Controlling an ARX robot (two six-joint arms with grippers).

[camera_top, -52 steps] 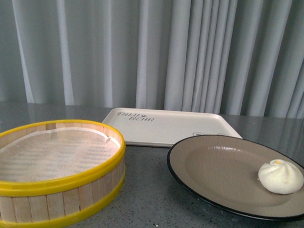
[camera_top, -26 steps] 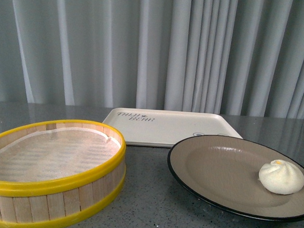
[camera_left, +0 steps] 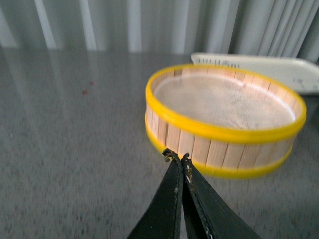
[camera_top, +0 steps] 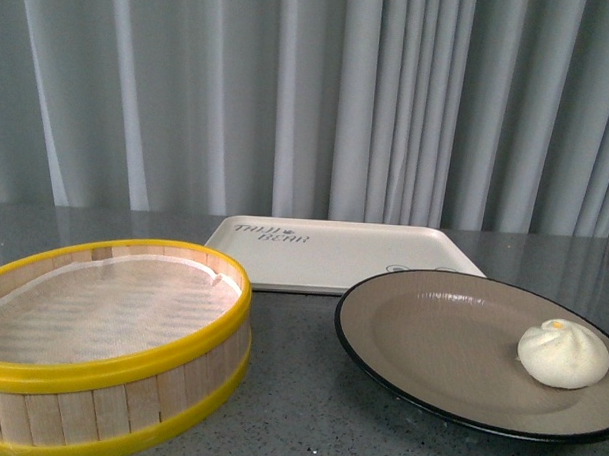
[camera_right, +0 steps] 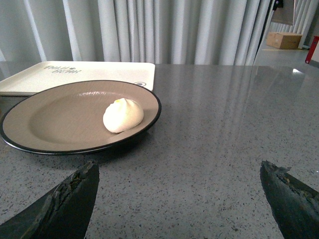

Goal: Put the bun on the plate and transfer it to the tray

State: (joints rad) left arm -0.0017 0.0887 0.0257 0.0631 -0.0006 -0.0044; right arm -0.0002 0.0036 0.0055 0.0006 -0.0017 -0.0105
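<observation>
The white bun (camera_top: 563, 354) lies on the right side of the taupe plate (camera_top: 441, 333), which stands on the grey table at the right. It also shows in the right wrist view, bun (camera_right: 123, 115) on plate (camera_right: 55, 119). The cream tray (camera_top: 334, 251) with dark lettering lies behind the plate; it also shows in the right wrist view (camera_right: 75, 73). My right gripper (camera_right: 179, 172) is open and empty, above the bare table short of the plate. My left gripper (camera_left: 177, 157) is shut and empty, just short of the steamer's side. Neither gripper shows in the front view.
A wooden steamer with yellow rims (camera_top: 111, 331) stands at the left, lined with white cloth, with nothing in it; it also shows in the left wrist view (camera_left: 224, 117). Grey curtains hang behind the table. A cardboard box (camera_right: 284, 40) stands far off.
The bun has not moved on the plate. Nothing has visibly changed.
</observation>
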